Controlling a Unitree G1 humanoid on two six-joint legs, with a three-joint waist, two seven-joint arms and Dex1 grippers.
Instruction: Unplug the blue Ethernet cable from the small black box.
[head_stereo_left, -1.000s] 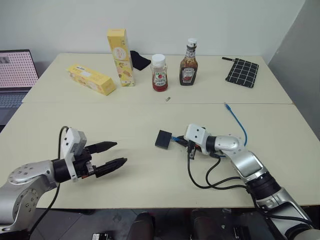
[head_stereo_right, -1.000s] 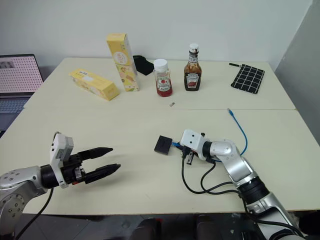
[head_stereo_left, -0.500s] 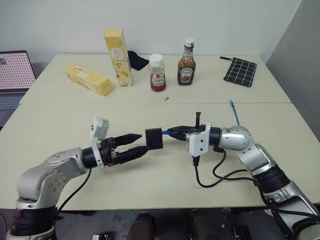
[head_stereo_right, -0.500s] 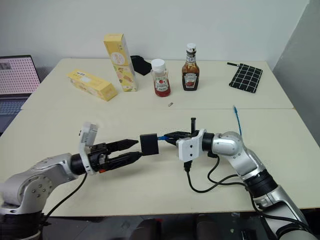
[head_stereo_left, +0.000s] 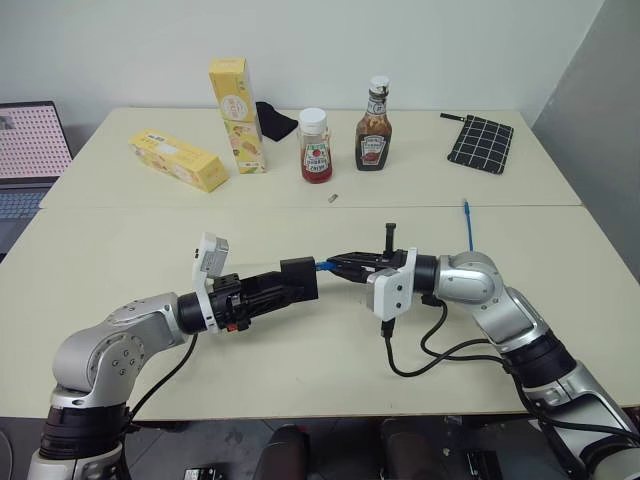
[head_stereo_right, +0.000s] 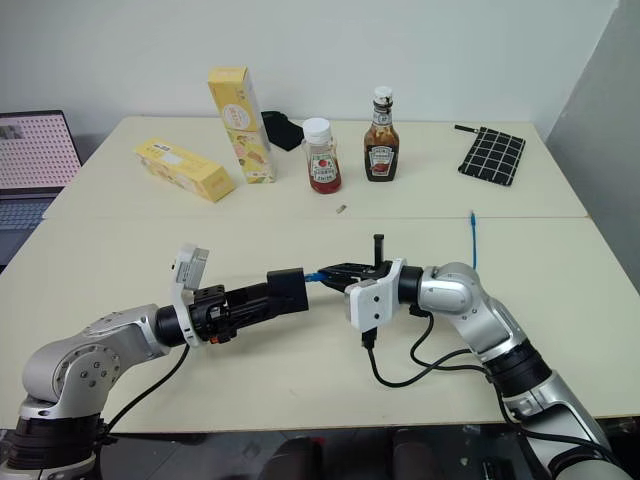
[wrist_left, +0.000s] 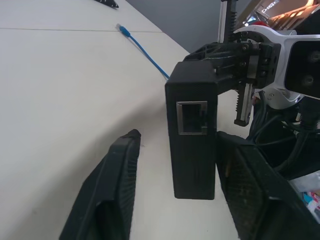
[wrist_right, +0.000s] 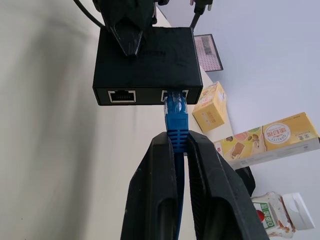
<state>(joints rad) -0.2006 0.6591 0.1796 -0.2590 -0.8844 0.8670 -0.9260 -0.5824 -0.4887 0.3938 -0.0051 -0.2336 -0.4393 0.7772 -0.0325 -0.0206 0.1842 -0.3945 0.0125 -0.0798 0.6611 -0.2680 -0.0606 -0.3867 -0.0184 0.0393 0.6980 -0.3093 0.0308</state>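
Laptop (head_stereo_left: 28, 150): at the far left edge, off the table, screen lit.
Table (head_stereo_left: 120, 250): pale cream top, seam running across the middle.
Flat yellow box (head_stereo_left: 180, 160): lying on the far half, left of the standing one.
Tall yellow box (head_stereo_left: 237, 115): upright on the far half, black wad of fabric (head_stereo_left: 275, 122) just behind it.
Left gripper (head_stereo_left: 290, 289): reaching right over the near half, narrowed around the small black box; in the left wrist view one finger (wrist_left: 252, 195) lies against the box's side, the other finger (wrist_left: 112, 185) stands slightly clear of it.
Small black box (head_stereo_left: 299, 279): lifted off the table between the two grippers, empty port facing the left wrist camera, cable plugged into the opposite side.
White-capped sauce jar (head_stereo_left: 314, 146): upright, mid far half.
Brown sauce bottle (head_stereo_left: 373, 126): upright just right of the jar.
Small metal bit (head_stereo_left: 334, 198): lying alone near the seam.
Right gripper (head_stereo_left: 335, 265): pointing left, pinched tight on the cable's boot just behind the plug.
Blue Ethernet cable (wrist_right: 176, 117): one end still seated in the box, the rest running back past the right arm, far plug (head_stereo_left: 466, 208) lying on the table.
Black grid-patterned cloth (head_stereo_left: 481, 143): flat at the far right corner.
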